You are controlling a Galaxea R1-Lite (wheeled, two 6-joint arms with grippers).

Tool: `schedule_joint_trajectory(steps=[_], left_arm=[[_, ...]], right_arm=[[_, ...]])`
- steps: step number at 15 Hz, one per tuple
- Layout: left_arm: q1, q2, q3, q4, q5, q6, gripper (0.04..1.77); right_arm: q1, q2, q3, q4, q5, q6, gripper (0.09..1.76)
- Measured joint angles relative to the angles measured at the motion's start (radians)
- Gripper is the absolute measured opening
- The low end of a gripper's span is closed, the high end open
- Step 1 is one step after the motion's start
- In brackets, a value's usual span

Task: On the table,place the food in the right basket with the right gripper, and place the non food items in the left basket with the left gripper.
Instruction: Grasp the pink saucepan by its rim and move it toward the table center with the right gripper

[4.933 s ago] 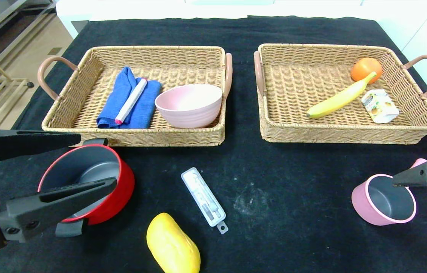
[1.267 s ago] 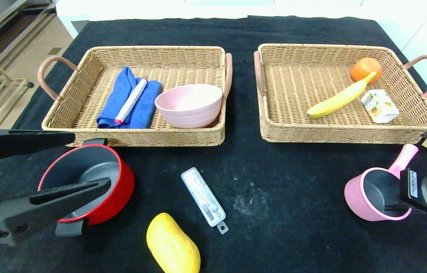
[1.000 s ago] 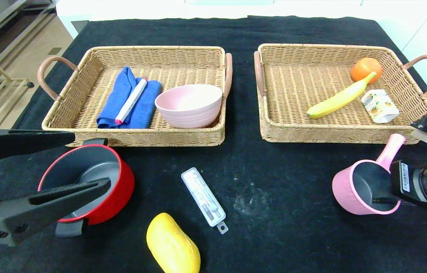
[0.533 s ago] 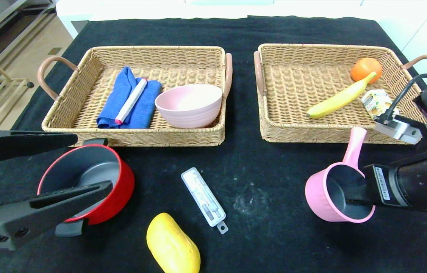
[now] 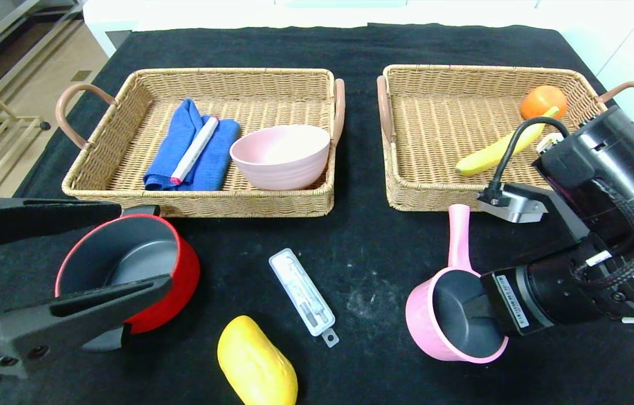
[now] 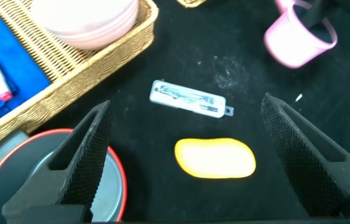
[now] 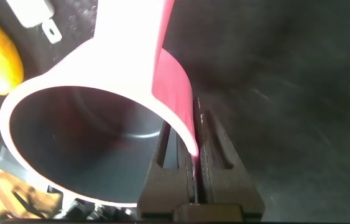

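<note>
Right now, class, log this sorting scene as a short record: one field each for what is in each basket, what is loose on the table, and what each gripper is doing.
left basket: blue cloth, white marker, pink bowl
right basket: orange, banana, white carton
table: red pot, white case, yellow fruit
right gripper: shut on pink saucepan rim
left gripper: open, over the red pot

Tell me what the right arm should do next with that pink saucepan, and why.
Probably carry it on toward the left gripper. The right gripper is shut on the pink saucepan rim, tilted off the table. It is non-food, so it belongs in the left basket, not the right basket.
</note>
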Motion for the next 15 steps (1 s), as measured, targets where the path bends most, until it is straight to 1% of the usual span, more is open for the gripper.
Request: schedule_joint_trajectory(steps=[4,9,12,15], left_arm=[[-0.006,0.000,0.001,-0.002,0.002,0.000,1.72],[-0.007,-0.002,0.000,-0.002,0.001,0.000,1.72],[-0.006,-0.002,0.000,-0.003,0.000,-0.001,1.72],[-0.006,-0.003,0.000,-0.004,0.001,0.000,1.72]], right_arm=[[0.036,0.068,-0.067,0.008,-0.003,-0.017,0.18],[0.072,0.153,-0.191,0.090,-0.011,-0.021,0.18],[0.085,0.203,-0.242,0.127,-0.075,-0.046,0.18],[0.092,0.243,-0.267,0.129,-0.107,-0.047,0.18]])
